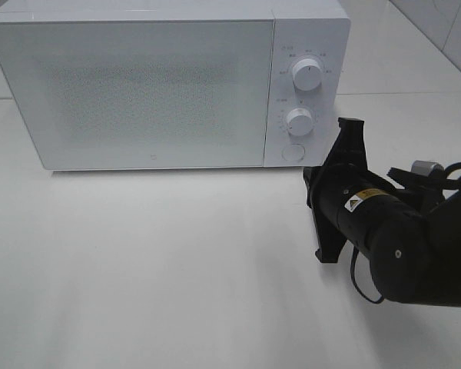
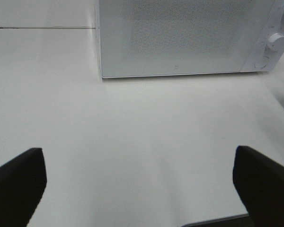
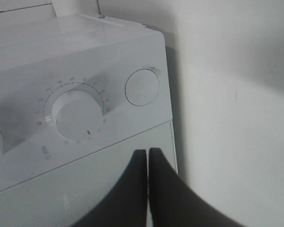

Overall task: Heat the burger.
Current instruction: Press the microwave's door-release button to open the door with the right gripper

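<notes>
Looking over the feeds, I see my right gripper pinched fully together on nothing, tips near the closed microwave below its round button; left gripper gapes wide, empty, above the table; I cannot tell where the burger is

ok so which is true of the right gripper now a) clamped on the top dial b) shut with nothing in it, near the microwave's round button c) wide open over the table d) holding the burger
b: the right wrist view shows the right gripper with its tips pressed together, empty, close to the microwave panel by the round button.
</notes>
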Controlling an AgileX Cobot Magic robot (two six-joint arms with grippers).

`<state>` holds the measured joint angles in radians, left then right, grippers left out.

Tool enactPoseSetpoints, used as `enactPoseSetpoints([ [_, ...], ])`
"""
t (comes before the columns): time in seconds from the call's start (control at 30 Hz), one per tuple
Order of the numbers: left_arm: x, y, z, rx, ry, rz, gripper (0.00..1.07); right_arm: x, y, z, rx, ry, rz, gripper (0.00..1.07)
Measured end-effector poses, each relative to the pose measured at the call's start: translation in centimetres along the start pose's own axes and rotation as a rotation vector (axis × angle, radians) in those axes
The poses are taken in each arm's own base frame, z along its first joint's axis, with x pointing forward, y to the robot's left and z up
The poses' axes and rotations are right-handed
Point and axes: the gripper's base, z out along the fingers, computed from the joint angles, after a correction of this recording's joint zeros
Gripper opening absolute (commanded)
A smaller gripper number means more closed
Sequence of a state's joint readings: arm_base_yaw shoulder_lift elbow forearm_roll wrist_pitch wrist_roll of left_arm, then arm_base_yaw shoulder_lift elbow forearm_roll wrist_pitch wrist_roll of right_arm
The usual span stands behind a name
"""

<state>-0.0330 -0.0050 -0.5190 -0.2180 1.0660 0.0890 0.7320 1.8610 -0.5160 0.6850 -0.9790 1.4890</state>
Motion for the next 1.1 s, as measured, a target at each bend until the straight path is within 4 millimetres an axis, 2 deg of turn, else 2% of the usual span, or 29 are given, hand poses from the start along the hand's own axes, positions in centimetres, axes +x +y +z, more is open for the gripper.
enactPoseSetpoints([
  [0.2, 0.0, 0.0, 0.0, 0.000, 0.000, 0.000, 1.00, -0.3, 0.2, 2.3, 0.025, -0.002, -0.007, 0.00],
  [0.4, 0.0, 0.0, 0.0, 0.000, 0.000, 0.000, 1.00, -0.5, 0.4, 3.6, 0.036, -0.002, -0.007, 0.00],
  [0.47, 0.0, 0.0, 0.0, 0.000, 0.000, 0.000, 1.00, -0.5, 0.6, 4.8, 0.040, -0.004, -0.005, 0.00],
  [0.57, 0.0, 0.0, 0.0, 0.000, 0.000, 0.000, 1.00, -0.6, 0.6, 5.1, 0.043, -0.007, -0.004, 0.00],
  [0.63, 0.0, 0.0, 0.0, 0.000, 0.000, 0.000, 1.00, -0.7, 0.6, 6.3, 0.056, -0.007, -0.006, 0.00],
  [1.1, 0.0, 0.0, 0.0, 0.000, 0.000, 0.000, 1.00, -1.3, 0.9, 9.0, 0.054, -0.024, 0.003, 0.00],
])
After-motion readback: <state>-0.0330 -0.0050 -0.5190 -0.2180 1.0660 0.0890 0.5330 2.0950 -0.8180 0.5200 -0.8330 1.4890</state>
